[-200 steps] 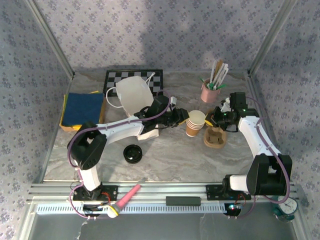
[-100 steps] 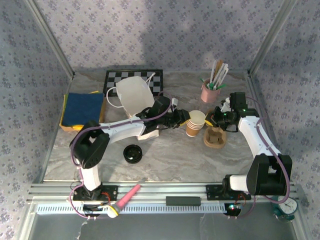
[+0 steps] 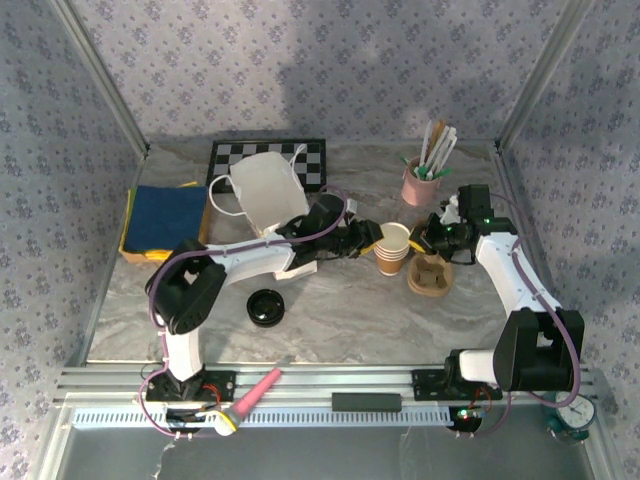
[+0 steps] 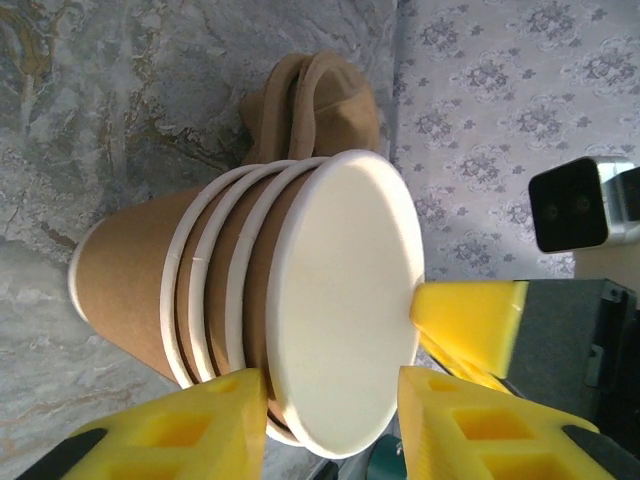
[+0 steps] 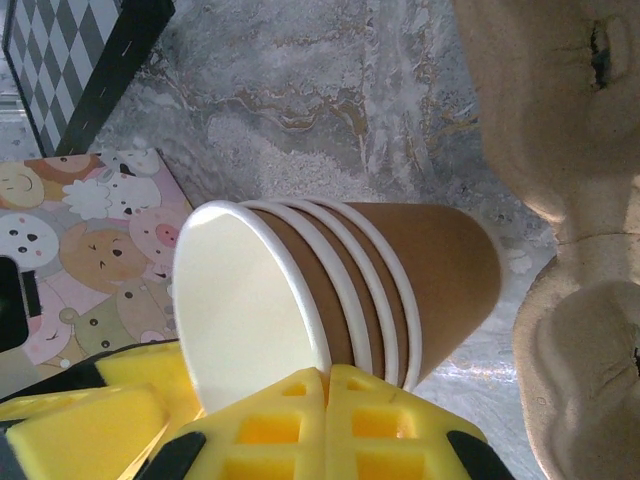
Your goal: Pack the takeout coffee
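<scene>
takeout cup [image 4: 340, 300] tops stack [image 4: 130, 290]; left gripper [image 4: 330, 385] straddles it, grip unclear; right gripper [image 5: 325, 385] pressed together.

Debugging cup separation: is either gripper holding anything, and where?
Cannot tell. Left gripper straddles the top cup at its rim; right gripper is shut against the rims of the stack. A firm grip isn't clear for either.

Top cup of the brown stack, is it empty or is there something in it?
Empty: seen from both wrists, the top cup has a bare white inside, no liquid, no lid.
</scene>
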### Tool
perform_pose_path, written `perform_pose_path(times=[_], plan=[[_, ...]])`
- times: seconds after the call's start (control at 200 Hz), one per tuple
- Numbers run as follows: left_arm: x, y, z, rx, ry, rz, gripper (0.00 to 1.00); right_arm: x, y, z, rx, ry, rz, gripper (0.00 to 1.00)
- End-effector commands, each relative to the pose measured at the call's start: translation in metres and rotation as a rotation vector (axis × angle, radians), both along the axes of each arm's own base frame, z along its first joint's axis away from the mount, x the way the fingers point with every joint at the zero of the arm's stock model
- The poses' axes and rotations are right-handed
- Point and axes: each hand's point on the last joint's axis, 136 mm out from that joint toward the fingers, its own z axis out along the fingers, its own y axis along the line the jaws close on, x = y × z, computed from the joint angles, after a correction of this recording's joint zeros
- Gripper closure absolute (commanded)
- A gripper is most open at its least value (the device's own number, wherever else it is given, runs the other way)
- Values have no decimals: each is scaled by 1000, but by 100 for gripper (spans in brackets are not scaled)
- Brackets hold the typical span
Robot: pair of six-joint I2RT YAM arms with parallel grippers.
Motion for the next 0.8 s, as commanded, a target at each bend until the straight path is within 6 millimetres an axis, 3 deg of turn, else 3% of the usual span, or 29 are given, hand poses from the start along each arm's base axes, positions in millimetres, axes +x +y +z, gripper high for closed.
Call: perform_pose_path(times=[0.0,0.105,0.505,0.795], plan=[[-2,-12,16,-42,-26,-35,55,-4,6,6,18,-17,16,100],[-4,-10,13,-27,-28,-40,48,-4,6,6,17,-16,17,100],[-4,-5,24,-9,-66,-35,42,-5,3,-2,3,6,5,100],[-8,-14,20,-29,-55,-59,26,-3,4,-1,7,-1,10,100]])
